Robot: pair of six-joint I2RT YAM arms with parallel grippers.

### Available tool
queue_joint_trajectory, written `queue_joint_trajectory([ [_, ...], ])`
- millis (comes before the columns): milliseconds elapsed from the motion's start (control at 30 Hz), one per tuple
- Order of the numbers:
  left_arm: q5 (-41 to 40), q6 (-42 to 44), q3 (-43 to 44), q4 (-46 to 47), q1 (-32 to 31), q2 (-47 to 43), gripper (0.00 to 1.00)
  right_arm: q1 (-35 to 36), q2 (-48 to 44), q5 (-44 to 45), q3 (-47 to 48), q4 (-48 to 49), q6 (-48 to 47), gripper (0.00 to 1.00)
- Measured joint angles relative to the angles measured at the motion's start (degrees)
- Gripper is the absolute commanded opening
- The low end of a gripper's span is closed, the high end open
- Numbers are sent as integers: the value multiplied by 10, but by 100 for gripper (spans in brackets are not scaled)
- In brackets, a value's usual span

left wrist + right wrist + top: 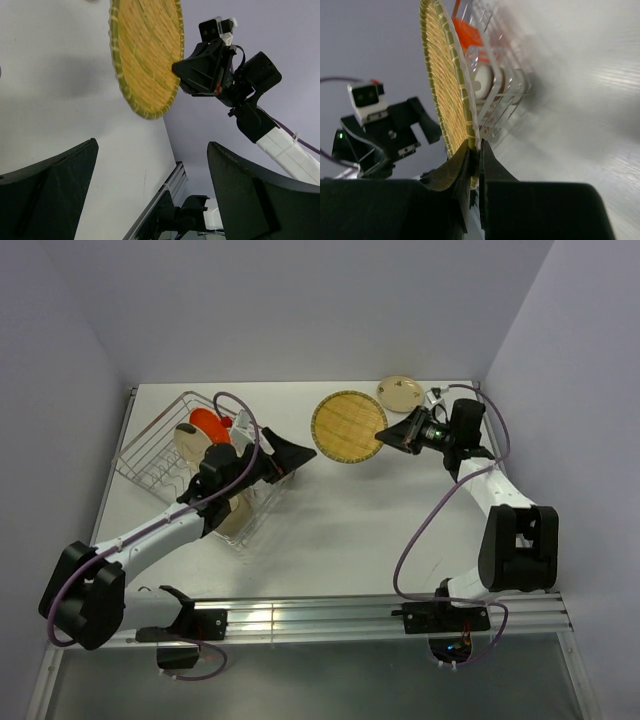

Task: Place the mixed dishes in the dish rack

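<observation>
Risk: thin rim pinch possibly slipping | right gripper (475, 150) holding tan woven-look plate (348, 427) right of dish rack (150, 445); left gripper (300, 453) gaping wide

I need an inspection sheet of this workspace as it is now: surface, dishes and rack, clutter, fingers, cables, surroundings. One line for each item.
Surface: white table, no spill seen.
Job's things: dish rack at left holds orange plate and a cream plate; tan woven-look plate is held at its rim; small patterned plate lies at the back.
Clutter: nothing seen.
Grippers: right gripper has its fingers shut on the tan woven-look plate; left gripper open, empty.
Cables: purple cables loop along both arms.
Surroundings: plain pale walls; metal rail at near edge.
</observation>
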Motion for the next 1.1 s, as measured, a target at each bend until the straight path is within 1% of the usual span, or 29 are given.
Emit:
queue_joint_trajectory([
  [167,7,1,11,3,0,22,95,55,-12,-24,2,0,-12,0],
  [233,10,2,13,3,0,26,92,72,-17,-30,3,0,-18,0],
  [333,10,6,19,-3,0,27,84,92,-30,-39,3,0,-22,0],
  [367,10,8,21,-3,0,27,77,95,-34,-42,3,1,-23,0],
  [400,10,10,22,-4,0,27,73,97,-37,-44,3,1,-24,0],
  [433,10,13,23,-4,0,27,65,98,-40,-46,3,1,-25,0],
  [500,10,17,24,-7,0,27,56,100,-42,-47,3,0,-30,0],
  [567,10,19,26,-13,0,27,44,102,-42,-46,3,-1,-35,0],
  [633,12,25,30,-20,0,27,36,102,-42,-46,3,-2,-38,0],
  [667,13,29,32,-23,0,27,26,103,-42,-46,3,-2,-40,0],
  [700,13,31,32,-26,0,27,22,103,-42,-45,3,-2,-42,0],
  [733,14,33,32,-29,1,27,11,103,-42,-45,3,-3,-45,0],
  [767,14,31,32,-31,1,27,5,103,-42,-45,3,-4,-51,0],
  [800,15,30,32,-31,1,27,0,103,-42,-44,3,-8,-59,0],
  [833,15,31,33,-32,1,27,0,103,-42,-44,3,-10,-66,0],
  [900,15,33,34,-34,0,27,0,103,-42,-44,5,-17,-81,4],
  [1000,14,43,34,-38,1,23,0,106,-42,-45,14,-41,-111,18],
  [1033,14,48,34,-40,1,20,0,107,-42,-47,19,-49,-122,27],
  [1067,14,55,34,-43,1,16,0,108,-42,-51,24,-60,-138,32],
  [1100,17,64,34,-48,1,11,0,111,-42,-55,30,-67,-156,35],
])
